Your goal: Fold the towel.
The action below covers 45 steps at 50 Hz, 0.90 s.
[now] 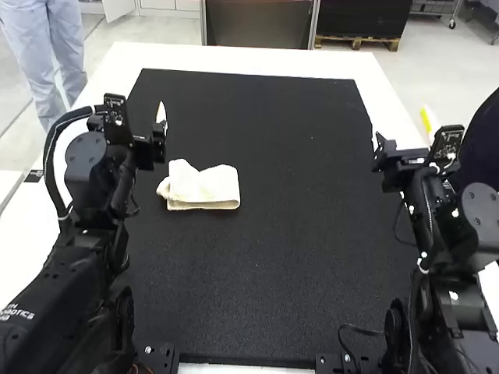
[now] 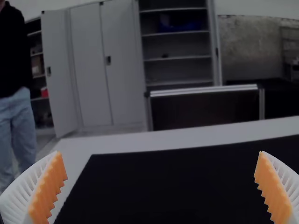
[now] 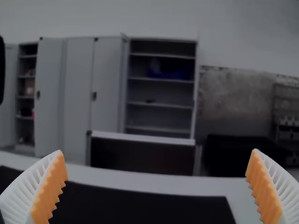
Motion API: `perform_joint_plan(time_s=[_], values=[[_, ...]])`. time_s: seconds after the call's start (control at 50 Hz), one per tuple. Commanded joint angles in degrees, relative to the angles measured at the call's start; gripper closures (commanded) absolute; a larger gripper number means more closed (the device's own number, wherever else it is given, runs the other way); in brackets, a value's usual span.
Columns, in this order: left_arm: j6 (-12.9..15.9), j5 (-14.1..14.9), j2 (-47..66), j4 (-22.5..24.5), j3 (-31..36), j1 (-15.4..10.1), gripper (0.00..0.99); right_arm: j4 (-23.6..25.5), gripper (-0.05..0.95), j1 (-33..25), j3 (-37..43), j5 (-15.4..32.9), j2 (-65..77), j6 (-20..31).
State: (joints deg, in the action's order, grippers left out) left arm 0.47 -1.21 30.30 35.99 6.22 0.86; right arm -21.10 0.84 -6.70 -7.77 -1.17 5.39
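Item: one towel [image 1: 204,187], cream, small; location, the black mat [image 1: 288,257] on the white tabletop [image 1: 234,57], just inward of the left arm [image 1: 101,179]. Condition: compact, apparently folded, with a fairly straight near edge and a rumpled, bunched left end. Handling, by judgement: light, soft, limp, not fragile; apt to sag between holds and to shed its creases if dragged, with little risk of slipping from ribbed pads. Recommended holds: the squared right end or the near edge, pinched low through all layers where the present fold is to be kept; a single loose corner at the rumpled end where it needs opening or straightening first. Left claw [image 2: 160,161]: released, fingers wide apart, empty. Right claw [image 3: 157,156]: likewise released, nothing between its pads, well apart from the cloth.
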Motion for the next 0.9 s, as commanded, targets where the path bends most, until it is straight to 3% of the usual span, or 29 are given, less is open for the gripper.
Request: perform_joint_plan(time_s=[0.0, 0.56, 0.88], values=[[1.0, 0.8, -1.6, 1.2, -0.4, 0.5, 0.052, -0.6, 0.02, -0.8, 0.1, -1.1, 0.8, 0.6], [1.6, 2.4, -12.5, -0.1, -5.8, 0.3, 0.054, -4.9, 0.02, -0.8, 3.3, -3.9, 0.8, 0.9], [2.7, 2.4, -20.7, -8.5, -6.3, 0.2, 0.056, -6.0, 0.02, -3.8, 4.7, -6.6, 0.9, 0.5]])
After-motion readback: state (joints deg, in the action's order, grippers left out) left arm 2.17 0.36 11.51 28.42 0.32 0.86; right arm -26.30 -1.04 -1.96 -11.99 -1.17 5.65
